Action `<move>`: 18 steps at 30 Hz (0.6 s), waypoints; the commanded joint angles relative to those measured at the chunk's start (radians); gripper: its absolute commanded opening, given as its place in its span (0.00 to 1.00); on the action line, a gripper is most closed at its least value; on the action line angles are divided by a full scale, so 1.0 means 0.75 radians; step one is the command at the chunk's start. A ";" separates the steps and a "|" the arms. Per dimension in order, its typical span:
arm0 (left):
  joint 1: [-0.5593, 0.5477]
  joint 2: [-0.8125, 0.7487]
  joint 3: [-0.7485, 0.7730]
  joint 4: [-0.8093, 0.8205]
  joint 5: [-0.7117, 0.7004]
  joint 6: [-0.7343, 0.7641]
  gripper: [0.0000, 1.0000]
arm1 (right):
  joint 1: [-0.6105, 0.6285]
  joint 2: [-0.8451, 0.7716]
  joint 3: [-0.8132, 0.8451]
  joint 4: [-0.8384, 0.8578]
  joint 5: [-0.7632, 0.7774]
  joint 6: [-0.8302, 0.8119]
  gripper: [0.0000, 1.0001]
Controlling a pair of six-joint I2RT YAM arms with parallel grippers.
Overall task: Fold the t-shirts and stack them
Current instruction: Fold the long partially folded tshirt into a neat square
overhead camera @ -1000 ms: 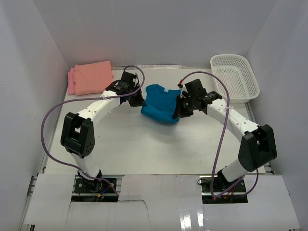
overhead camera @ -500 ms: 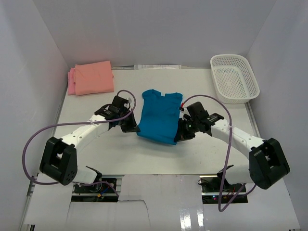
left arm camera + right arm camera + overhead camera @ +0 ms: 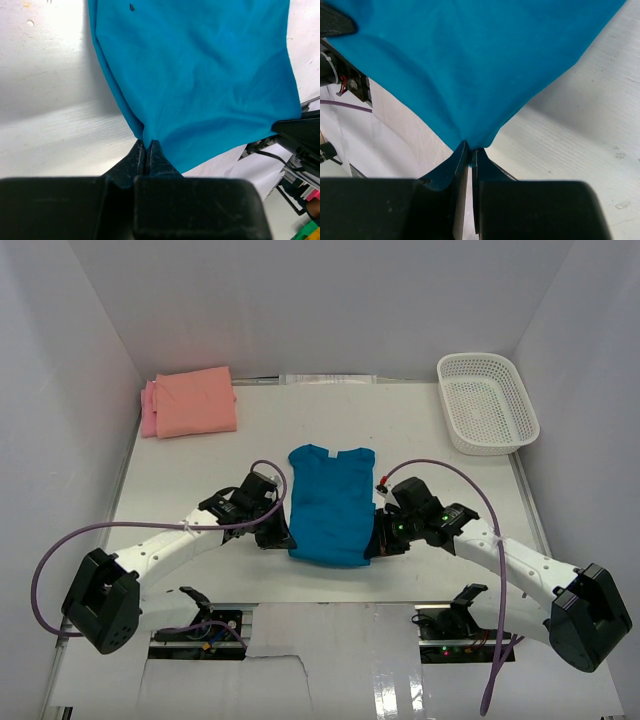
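Observation:
The teal-blue t-shirt [image 3: 330, 502] is stretched out in the middle of the table, near end held up, neck toward the back wall. My left gripper [image 3: 284, 538] is shut on its near left corner, and the pinched cloth [image 3: 200, 80] shows in the left wrist view. At the near right corner my right gripper [image 3: 373, 545] is shut on the hem, with the cloth [image 3: 470, 65] fanning out from its jaws in the right wrist view. A folded salmon-orange t-shirt [image 3: 195, 400] sits on a folded pink t-shirt [image 3: 149, 410] at the back left.
A white plastic mesh basket [image 3: 487, 402] stands at the back right against the side wall. Purple cables [image 3: 440, 468] loop above both arms. White walls close the table on three sides.
Both grippers have pulled the teal-blue t-shirt toward the near edge. It was bunched and raised a second ago and now is stretched out, its near edge still held above the table.

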 commanded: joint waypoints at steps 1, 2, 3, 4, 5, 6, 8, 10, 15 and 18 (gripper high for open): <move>-0.012 -0.063 0.002 0.016 -0.013 -0.060 0.00 | 0.008 -0.025 0.056 -0.045 0.045 0.022 0.08; -0.010 -0.075 0.000 0.018 -0.005 -0.072 0.00 | 0.008 -0.027 0.069 -0.055 0.049 0.018 0.08; -0.012 -0.086 -0.002 0.018 0.003 -0.082 0.00 | 0.008 -0.029 0.089 -0.062 0.051 0.016 0.08; -0.012 -0.112 -0.006 0.018 0.004 -0.094 0.00 | 0.008 -0.029 0.099 -0.068 0.051 0.014 0.08; -0.010 -0.120 0.002 0.016 -0.003 -0.107 0.00 | 0.008 -0.029 0.109 -0.072 0.057 0.006 0.08; -0.012 -0.125 0.016 0.016 -0.029 -0.105 0.00 | 0.008 -0.027 0.138 -0.074 0.067 0.002 0.08; -0.010 -0.094 0.105 -0.021 -0.062 -0.084 0.01 | 0.006 -0.005 0.171 -0.092 0.086 -0.019 0.08; -0.010 -0.043 0.179 -0.061 -0.080 -0.070 0.01 | 0.006 0.028 0.238 -0.113 0.090 -0.031 0.08; -0.008 -0.031 0.300 -0.080 -0.095 -0.068 0.01 | 0.002 0.036 0.349 -0.164 0.119 -0.057 0.08; 0.004 0.006 0.343 -0.084 -0.117 -0.048 0.01 | -0.016 0.050 0.408 -0.182 0.131 -0.086 0.08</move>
